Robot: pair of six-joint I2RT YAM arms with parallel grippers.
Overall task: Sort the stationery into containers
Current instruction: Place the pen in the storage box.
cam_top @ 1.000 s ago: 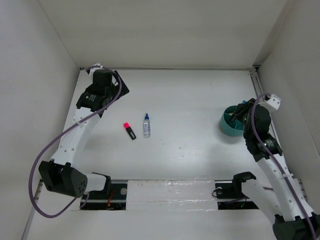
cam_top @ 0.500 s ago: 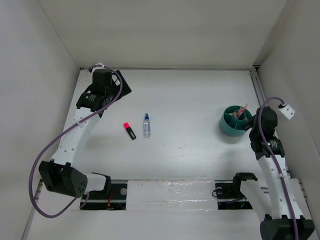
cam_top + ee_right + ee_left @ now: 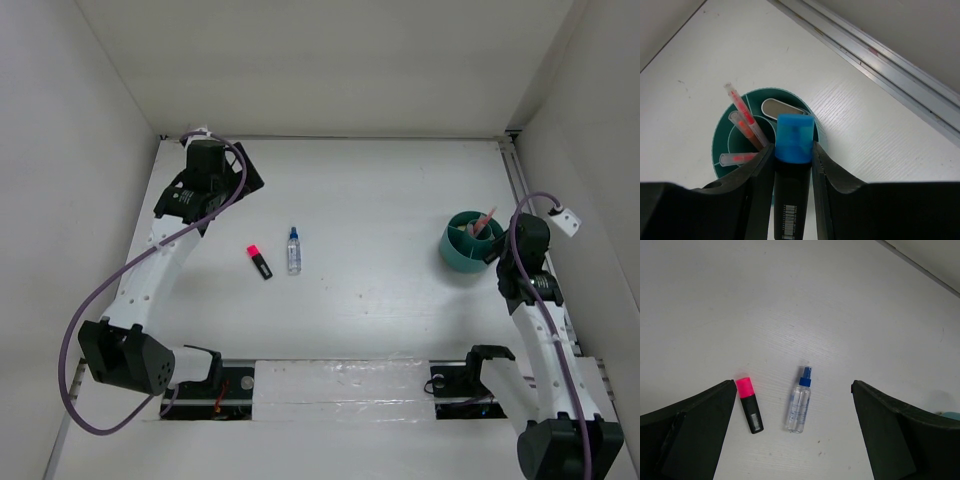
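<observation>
The right gripper [image 3: 791, 150] is clamped on a blue-capped marker [image 3: 792, 180], its matte black fingers pressed against both sides of the barrel; the cap is a translucent, blocky blue, the body glossy black with a white barcode label; it slants cap-down over the near edge of the teal cup [image 3: 720, 131], which sits at the right side of the table [image 3: 865, 315]. The cup is round and smooth-walled, with thin inner dividers that part it into compartments; three clear slim tubes with salmon cores [image 3: 742, 112] lean in its round inner compartment, and a rounded grey-tan piece [image 3: 782, 107] lies in the far one. A ribbed aluminium rail [image 3: 880, 65] runs along the table edge to the right of the cup. The left gripper [image 3: 794, 387] hangs spread wide with nothing between its dark, wedge-shaped fingers, up near the far left corner. On the white, finely grained tabletop below it lie a short black marker with a bright pink cap [image 3: 749, 405] and a clear cylindrical bottle with a blue spray top [image 3: 799, 407]; they rest near each other but apart, left of the table's middle and well apart from the cup.
</observation>
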